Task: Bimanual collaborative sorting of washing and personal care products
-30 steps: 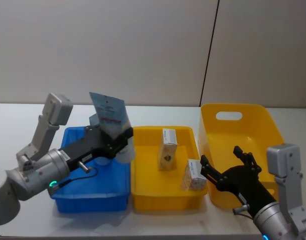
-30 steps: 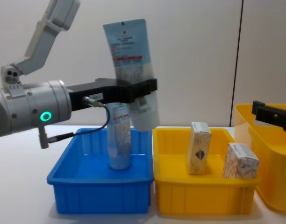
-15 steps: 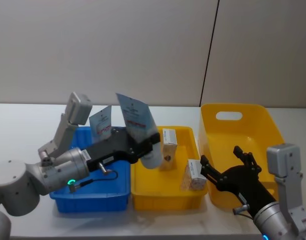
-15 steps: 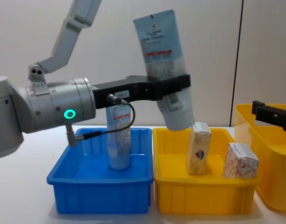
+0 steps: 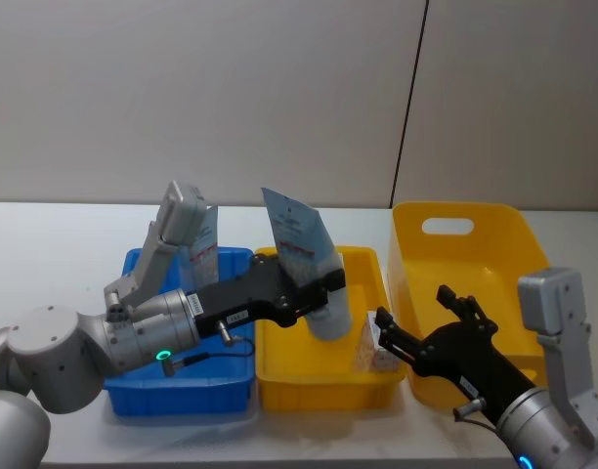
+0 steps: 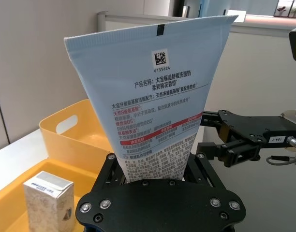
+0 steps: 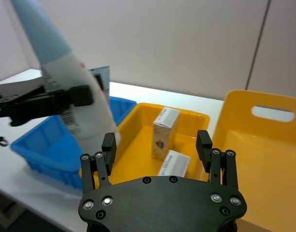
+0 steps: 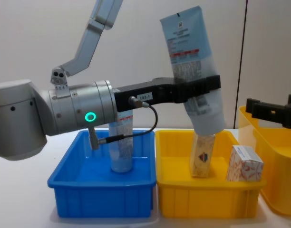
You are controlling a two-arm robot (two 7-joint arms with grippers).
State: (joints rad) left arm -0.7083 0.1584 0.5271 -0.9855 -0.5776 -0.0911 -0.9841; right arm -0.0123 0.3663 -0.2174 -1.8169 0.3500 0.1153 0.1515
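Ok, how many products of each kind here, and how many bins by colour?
Squeeze tubes: 2, the held tube in the left gripper and the standing tube.
Cardboard boxes: 2, the emblem box and the orange-patterned box.
Blue: 1, the blue bin.
Yellow: 2, the small yellow bin and the large yellow bin.
Total: 7.

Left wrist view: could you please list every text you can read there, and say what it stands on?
"6135624": under the square code on the pale-blue plastic squeeze tube held by the left gripper.
Chinese print below it, black and red: too small to quote reliably.
Print on the small cream cardboard box: unreadable.
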